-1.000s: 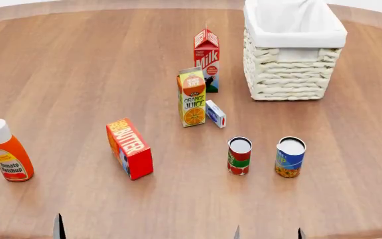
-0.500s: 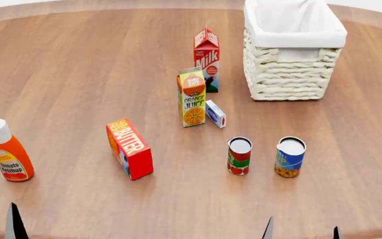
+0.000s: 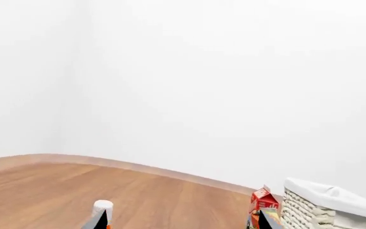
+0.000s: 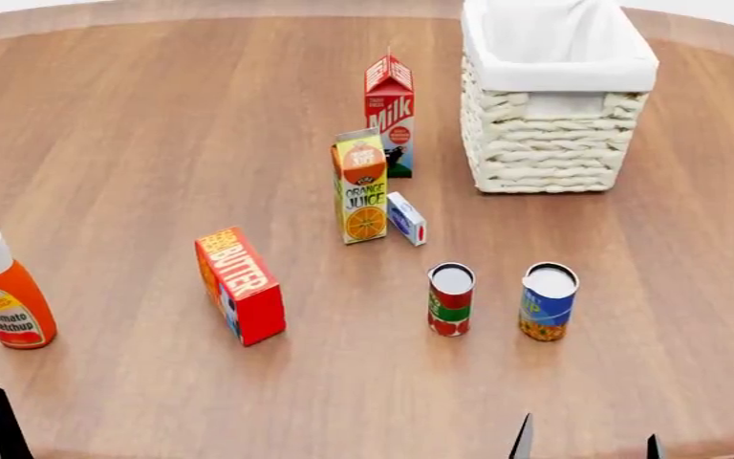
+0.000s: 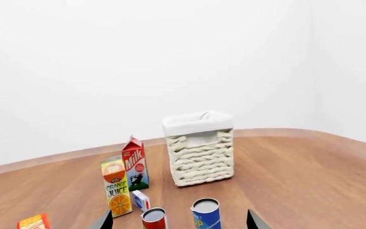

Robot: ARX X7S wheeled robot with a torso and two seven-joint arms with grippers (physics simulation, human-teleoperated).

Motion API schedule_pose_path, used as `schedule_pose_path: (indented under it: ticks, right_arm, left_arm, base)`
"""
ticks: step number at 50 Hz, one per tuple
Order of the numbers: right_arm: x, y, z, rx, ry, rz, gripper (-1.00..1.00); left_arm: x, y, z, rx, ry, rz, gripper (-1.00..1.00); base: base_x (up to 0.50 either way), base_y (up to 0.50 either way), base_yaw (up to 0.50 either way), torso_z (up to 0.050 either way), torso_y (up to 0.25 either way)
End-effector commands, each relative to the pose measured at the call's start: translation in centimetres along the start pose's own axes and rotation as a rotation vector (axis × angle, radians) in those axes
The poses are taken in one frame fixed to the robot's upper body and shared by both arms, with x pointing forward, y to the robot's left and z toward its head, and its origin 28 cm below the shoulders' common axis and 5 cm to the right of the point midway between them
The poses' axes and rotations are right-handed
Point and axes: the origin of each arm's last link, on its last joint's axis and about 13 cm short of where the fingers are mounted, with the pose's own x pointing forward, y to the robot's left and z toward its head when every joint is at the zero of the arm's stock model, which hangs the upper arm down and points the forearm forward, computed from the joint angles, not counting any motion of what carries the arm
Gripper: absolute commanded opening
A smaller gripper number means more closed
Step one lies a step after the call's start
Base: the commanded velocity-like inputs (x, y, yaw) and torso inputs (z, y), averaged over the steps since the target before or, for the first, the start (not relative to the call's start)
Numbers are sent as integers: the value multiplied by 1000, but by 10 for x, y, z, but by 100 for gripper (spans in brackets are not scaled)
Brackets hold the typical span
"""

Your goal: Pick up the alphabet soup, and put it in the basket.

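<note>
Standing untouched (upright), alphabet soup (image 4: 547,302) beyond right fingers (image 4: 653,447).

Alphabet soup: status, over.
Left gripper and right gripper open, empty. Alphabet soup upright on table, ungrasped. Red can beside it, apart. Path to basket clear.

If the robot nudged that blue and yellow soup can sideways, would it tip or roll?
The alphabet soup can stands upright on its flat end, so a low push would probably slide it. A high push might topple it, and its round body would then likely roll across the table.
</note>
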Motion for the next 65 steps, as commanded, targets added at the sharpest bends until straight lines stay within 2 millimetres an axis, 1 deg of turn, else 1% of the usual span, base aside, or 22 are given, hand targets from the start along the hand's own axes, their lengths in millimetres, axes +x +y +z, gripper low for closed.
schedule_pose_path:
  ticks: [1, 43, 49, 50, 65]
  right_arm:
    - [0, 0, 0, 13, 4, 6, 100]
    - [2, 0, -2, 22, 23, 10, 100]
    - [1, 0, -2, 25, 23, 9, 100]
    - [2, 5, -5, 5, 21, 35, 100]
    - [1, 4, -5, 13, 25, 32, 100]
  left_arm:
    - [0, 0, 1, -8, -7, -2, 100]
    - [0, -1, 0, -1, -8, -6, 100]
    - [-1, -1, 0, -2, -8, -6, 100]
    - [-1, -3, 2, -1, -16, -6, 100]
    - [-4, -3, 4, -4, -20, -6, 100]
  base:
    - [0, -141, 0, 0, 0]
    - [0, -222, 0, 0, 0]
    - [0, -232, 0, 0, 0]
    - [0, 0, 0, 0, 0]
    - [0, -274, 0, 0, 0]
